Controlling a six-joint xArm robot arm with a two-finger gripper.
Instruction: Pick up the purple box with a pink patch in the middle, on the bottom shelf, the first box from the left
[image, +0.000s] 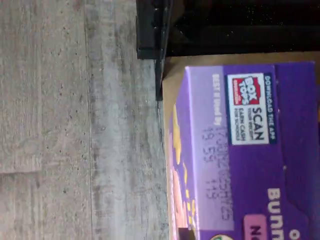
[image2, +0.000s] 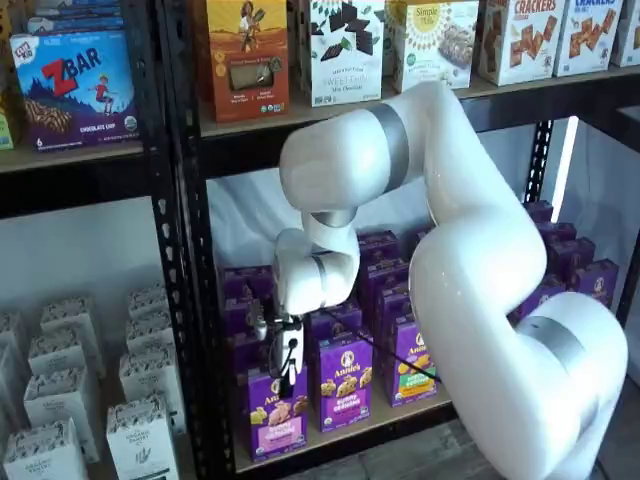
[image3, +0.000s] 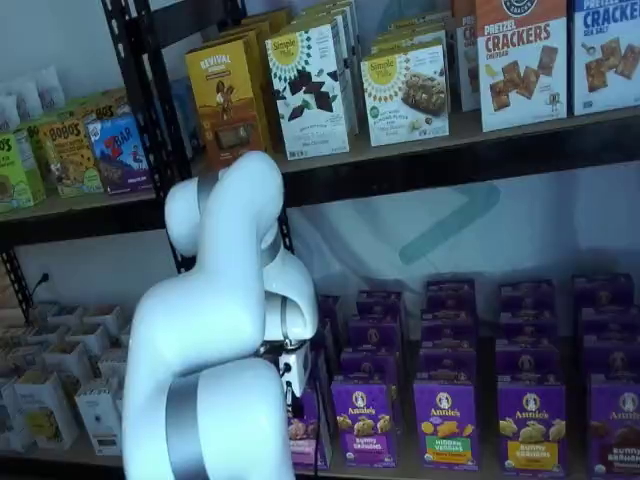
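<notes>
One box fills my wrist view: the purple box (image: 250, 155), seen from above, its lid printed with a Box Tops label and a date stamp, a strip of pink and yellow front showing along one side. It sits right at the end of the bottom shelf (image: 172, 75), hard by the black frame post (image: 150, 30), with grey floor (image: 75, 120) beyond the board's edge.

In a shelf view, my gripper (image2: 288, 360) hangs just above the purple box (image2: 278, 415), which stands upright at the front left corner of the shelf board (image2: 340, 435), a small gap away from a neighbouring purple carton (image2: 345, 385). My black fingers show as thin dark shapes against the cartons; I cannot tell whether they are spread or closed.

In the other shelf view my own arm (image3: 215, 380) covers most of the box; only a sliver of it (image3: 305, 430) shows at the front edge.

I judge it a light, thin cardboard carton, stiff at the folds but easy to dent on the broad faces, and a little slick. I would take it near the top, across the narrow sides, squeezing gently.
</notes>
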